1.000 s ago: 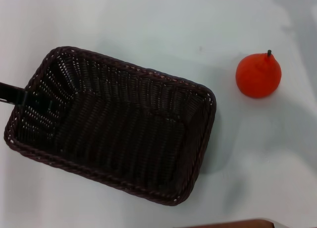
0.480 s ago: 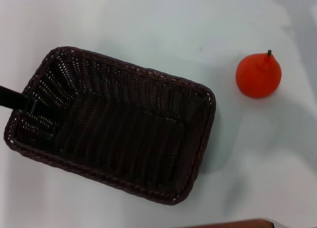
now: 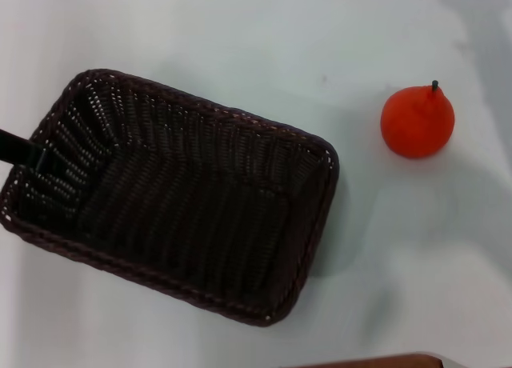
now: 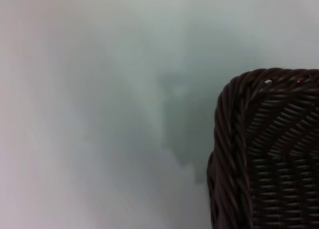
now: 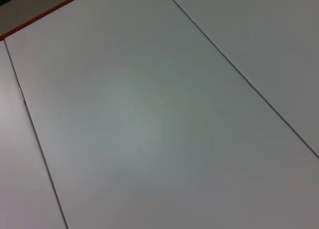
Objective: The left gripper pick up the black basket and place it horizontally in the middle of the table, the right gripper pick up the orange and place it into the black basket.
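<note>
Head view: black basket [image 3: 172, 196], left pincer [image 3: 24, 150] clamped on its left rim, shifted leftward; placement under way; orange [image 3: 417, 122] untouched on tabletop [image 3: 240, 32].

The counter [image 3: 240, 40] was plain white and smooth, with a brown edge strip showing at its near side. On it lay the black basket [image 3: 172, 196], turned at a slant across the left and middle, its open side up. The orange [image 3: 417, 122] sat well apart to the basket's right, stem upward.
</note>
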`<control>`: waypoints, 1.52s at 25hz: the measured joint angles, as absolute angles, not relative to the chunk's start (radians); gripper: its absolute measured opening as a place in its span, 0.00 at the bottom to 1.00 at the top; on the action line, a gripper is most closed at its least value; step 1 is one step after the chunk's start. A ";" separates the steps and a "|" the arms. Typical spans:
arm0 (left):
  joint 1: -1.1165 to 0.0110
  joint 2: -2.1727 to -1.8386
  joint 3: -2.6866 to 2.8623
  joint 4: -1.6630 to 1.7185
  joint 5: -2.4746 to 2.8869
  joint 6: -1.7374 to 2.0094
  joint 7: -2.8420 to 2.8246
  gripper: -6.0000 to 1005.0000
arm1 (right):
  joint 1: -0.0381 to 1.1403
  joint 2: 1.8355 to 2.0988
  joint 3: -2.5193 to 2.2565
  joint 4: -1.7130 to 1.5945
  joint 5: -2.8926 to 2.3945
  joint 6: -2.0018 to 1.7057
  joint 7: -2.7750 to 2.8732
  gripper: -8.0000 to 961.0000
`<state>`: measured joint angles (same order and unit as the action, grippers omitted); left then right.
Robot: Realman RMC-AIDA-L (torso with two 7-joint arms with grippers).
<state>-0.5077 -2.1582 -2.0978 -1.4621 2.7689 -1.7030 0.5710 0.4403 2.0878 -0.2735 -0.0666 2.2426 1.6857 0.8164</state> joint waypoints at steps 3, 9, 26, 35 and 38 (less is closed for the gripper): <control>-0.507 -2.159 -2.099 -1.488 2.778 -1.709 0.547 0.25 | 0.442 2.088 -0.272 -0.070 2.243 1.686 0.826 0.98; -0.485 -2.162 -2.102 -1.537 2.773 -1.700 0.496 0.16 | 0.448 2.088 -0.268 -0.072 2.243 1.680 0.829 0.98; -0.426 -2.163 -2.276 -1.500 2.611 -1.715 0.251 0.15 | 0.472 2.086 -0.225 -0.087 2.243 1.546 0.879 0.98; -0.410 -2.164 -2.237 -1.500 2.573 -1.707 0.243 0.15 | 0.487 2.085 -0.225 -0.100 2.243 1.517 0.879 0.98; -0.410 -2.164 -2.227 -1.500 2.551 -1.703 0.270 0.15 | 0.490 2.085 -0.226 -0.102 2.243 1.516 0.879 0.98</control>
<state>-0.4099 -2.1645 -2.2272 -1.5002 2.5515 -1.7030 0.2698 0.4904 2.0846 -0.2259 -0.1020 2.2426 1.5157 0.8790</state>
